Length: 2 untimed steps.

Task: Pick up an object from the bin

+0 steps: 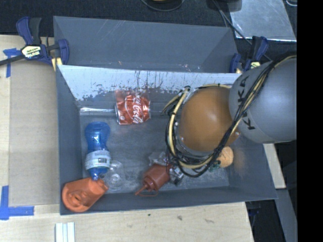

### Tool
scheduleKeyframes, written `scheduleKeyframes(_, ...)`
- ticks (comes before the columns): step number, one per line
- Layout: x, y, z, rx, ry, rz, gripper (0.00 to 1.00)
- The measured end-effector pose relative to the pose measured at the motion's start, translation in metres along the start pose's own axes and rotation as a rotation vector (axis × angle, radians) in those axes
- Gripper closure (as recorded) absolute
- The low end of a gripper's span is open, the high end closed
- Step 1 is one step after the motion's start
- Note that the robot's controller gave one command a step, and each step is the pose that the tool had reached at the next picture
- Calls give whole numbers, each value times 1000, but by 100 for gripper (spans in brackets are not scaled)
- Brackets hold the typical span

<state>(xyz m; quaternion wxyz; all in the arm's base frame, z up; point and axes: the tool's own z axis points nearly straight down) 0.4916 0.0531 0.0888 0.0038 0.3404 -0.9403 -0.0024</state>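
Lettering, a white Coca-Cola script, marks the crushed red can [132,109] at eleven o'clock in the bin [70,135]. My pincer [173,173] sits at six o'clock near the front wall, just beside a reddish-brown spouted thing [154,179] — how wide it stands I cannot tell. Bare floor lies mid-bin, right of the blue bottle [97,147].

A robotics lab is indicated: a grey sheet-metal bin [151,49] is reached into by a grey industrial arm [267,105] with an orange dome cover [207,120]. Unrelated items, a crushed red can [132,110] and a blue plastic bottle [97,145], are scattered inside.
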Motion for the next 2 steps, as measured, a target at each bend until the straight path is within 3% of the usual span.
scheduleKeyframes(2,-2,-1,-39,5,-8,1,100)
